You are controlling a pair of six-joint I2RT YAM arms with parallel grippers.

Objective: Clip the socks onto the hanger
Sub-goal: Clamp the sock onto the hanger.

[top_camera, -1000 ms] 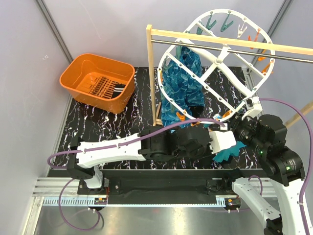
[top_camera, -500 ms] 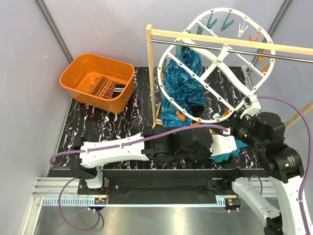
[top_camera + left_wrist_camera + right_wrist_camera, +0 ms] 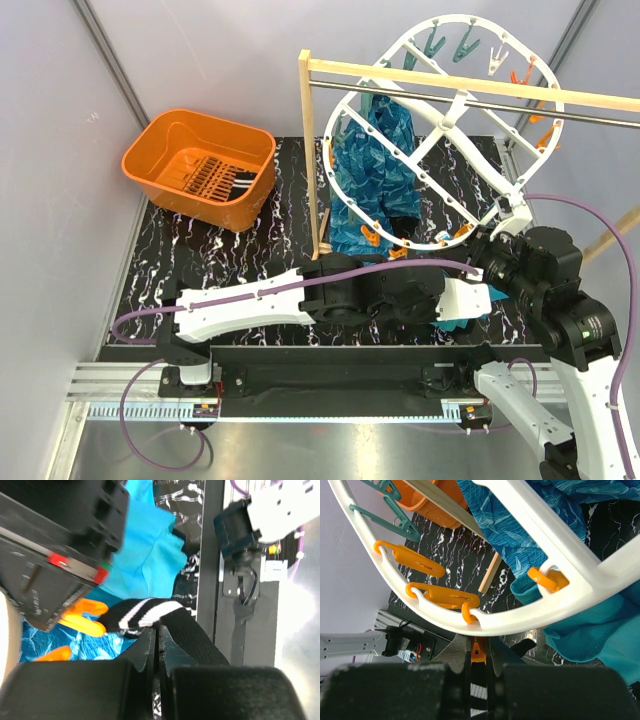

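Left gripper (image 3: 159, 633): shut tight on a black striped sock (image 3: 145, 616), whose end lies just beside an orange clip (image 3: 84, 616). Right gripper (image 3: 478, 652): pinched on a rim clip (image 3: 477, 656) under the hanger (image 3: 520, 616). Only the top view shows more socks (image 3: 214, 180) in the basket (image 3: 158, 140).

We look down from high at the near side over the whole worktop (image 3: 250, 250), our left wrist view close along its jaws onto the sock (image 3: 142, 614), our right wrist view close past a pinched clip (image 3: 478, 656) to the hanger (image 3: 520, 622), all sharing the teal cloth (image 3: 150, 555).
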